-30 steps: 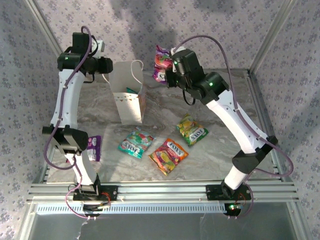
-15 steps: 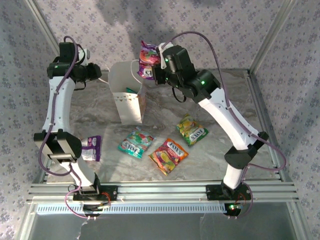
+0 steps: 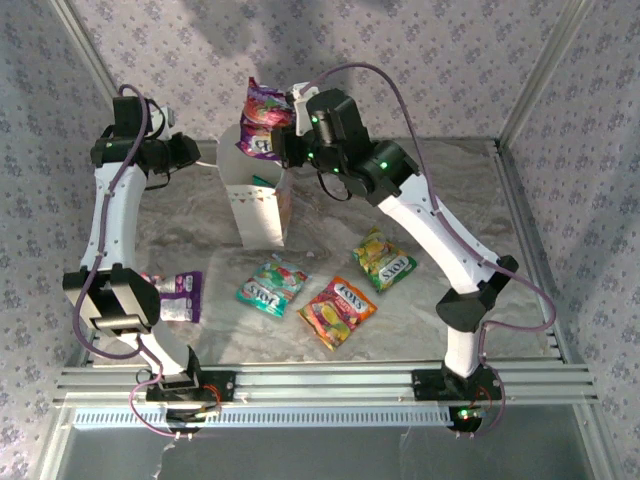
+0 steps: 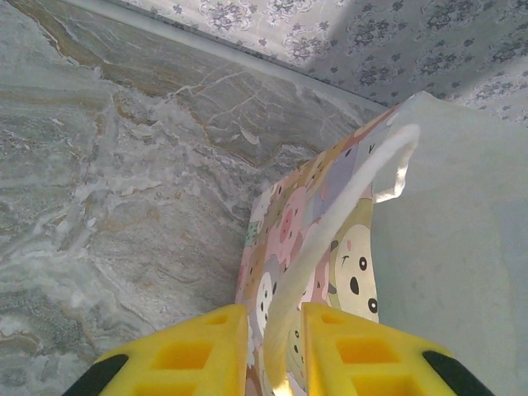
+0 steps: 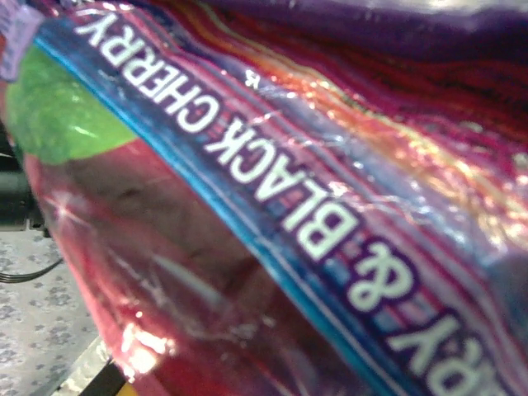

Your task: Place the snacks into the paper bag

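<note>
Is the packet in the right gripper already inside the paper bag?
No, the purple packet hangs from the right gripper above the paper bag's open top.

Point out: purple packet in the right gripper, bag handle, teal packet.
purple packet (image 3: 262, 120), top view, printed face.
bag handle (image 4: 312, 247), left wrist view, mid-loop of cord.
teal packet (image 3: 271, 285), top view, centre.
</note>
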Controlling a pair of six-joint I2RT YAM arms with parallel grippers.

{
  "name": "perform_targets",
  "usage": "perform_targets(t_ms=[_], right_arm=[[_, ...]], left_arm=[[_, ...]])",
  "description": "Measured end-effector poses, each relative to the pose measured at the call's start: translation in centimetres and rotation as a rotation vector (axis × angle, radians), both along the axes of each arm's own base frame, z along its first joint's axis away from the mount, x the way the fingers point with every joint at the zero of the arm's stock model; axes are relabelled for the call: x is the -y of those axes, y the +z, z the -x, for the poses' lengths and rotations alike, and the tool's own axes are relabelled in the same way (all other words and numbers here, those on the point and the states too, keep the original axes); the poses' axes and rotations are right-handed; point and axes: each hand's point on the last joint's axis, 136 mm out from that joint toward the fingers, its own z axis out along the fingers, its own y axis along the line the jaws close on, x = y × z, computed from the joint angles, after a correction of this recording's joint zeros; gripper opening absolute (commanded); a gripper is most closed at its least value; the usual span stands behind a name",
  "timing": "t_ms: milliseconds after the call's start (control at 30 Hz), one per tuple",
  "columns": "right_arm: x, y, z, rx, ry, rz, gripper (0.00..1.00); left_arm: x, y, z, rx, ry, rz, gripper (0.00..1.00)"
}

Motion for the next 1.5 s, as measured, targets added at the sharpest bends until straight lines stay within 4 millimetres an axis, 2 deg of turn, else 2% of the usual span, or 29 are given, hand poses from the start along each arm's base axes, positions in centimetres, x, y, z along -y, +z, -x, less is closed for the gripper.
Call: perform_targets(t_ms=[233, 433, 733, 1000, 1267, 1500], right_arm=[[-2.9, -1.6, -0.6, -0.036, 0.078, -0.04, 0.06], [-4.5, -2.4, -0.7, -0.071, 0.158, -0.083, 0.05], [-6.0, -2.9, -2.2, -0.113, 0.211, -0.154, 0.05], [-7.5, -3.5, -2.5, -0.157, 0.261, -0.198, 0.06], [-8.9, -5.5, -4.0, -0.224, 0.264, -0.226, 0.07], [-8.7, -7.3, -5.6, -0.272, 0.226, -0.219, 0.07]], left_arm=[[0.3, 0.1, 0.4, 0.002, -0.005, 0.019, 0.24], [0.4, -0.4, 0.6, -0.002, -0.008, 0.022, 0.24], [0.3, -0.4, 0.9, 0.0, -0.006, 0.021, 0.24], [0.2, -0.4, 1.4, 0.002, -0.001, 0.021, 0.24], [-0.6, 0.2, 1.9, 0.015, 0.018, 0.02, 0.24], [-0.7, 0.4, 2.0, 0.019, 0.019, 0.02, 0.23]])
